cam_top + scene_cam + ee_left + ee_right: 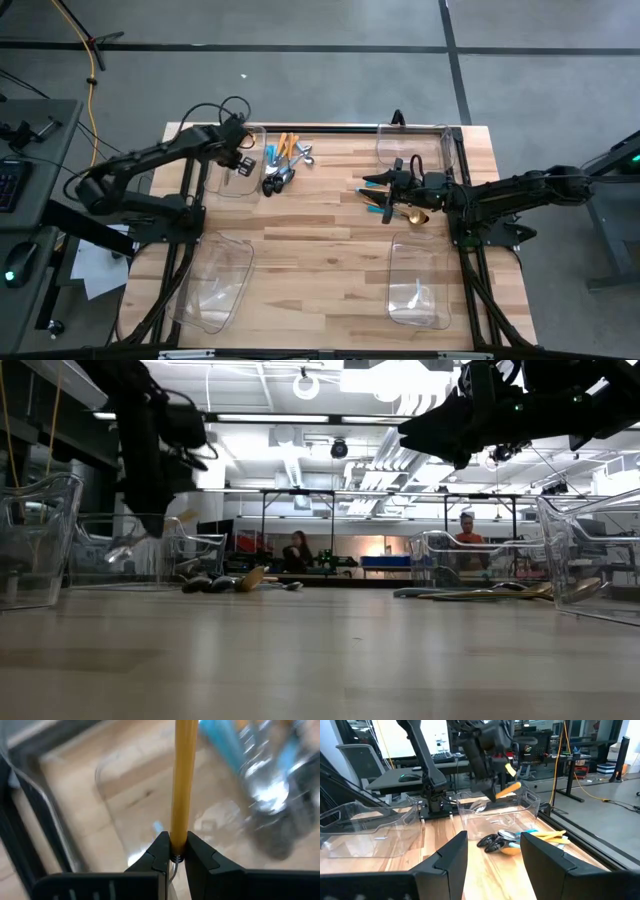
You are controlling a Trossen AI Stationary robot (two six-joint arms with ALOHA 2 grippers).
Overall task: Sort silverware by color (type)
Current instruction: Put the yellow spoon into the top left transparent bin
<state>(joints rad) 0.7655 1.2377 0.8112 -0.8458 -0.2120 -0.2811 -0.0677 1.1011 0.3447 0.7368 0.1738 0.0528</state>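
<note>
Orange-handled utensil (181,785) pinched in the left end effector (175,852) above a clear bin (240,175); right end effector (492,857) is partly open

Light wood-grain table (320,250), pale planks with darker seams, centre of the high view. Black arms; left gripper (174,854) black, pinching an orange-handled utensil (181,780) running up the centre of the left wrist view. Right gripper (492,855) black, lower centre of the right wrist view. Clear plastic bins (215,280), colourless. Upper centre of the high view: pile of silverware (285,162) with orange and light-blue handles, silver and black heads. Right of centre: teal handles (378,182), gold spoon (413,215). Grey floor (300,60) with dark lines, yellow cable (92,70) upper left.
</note>
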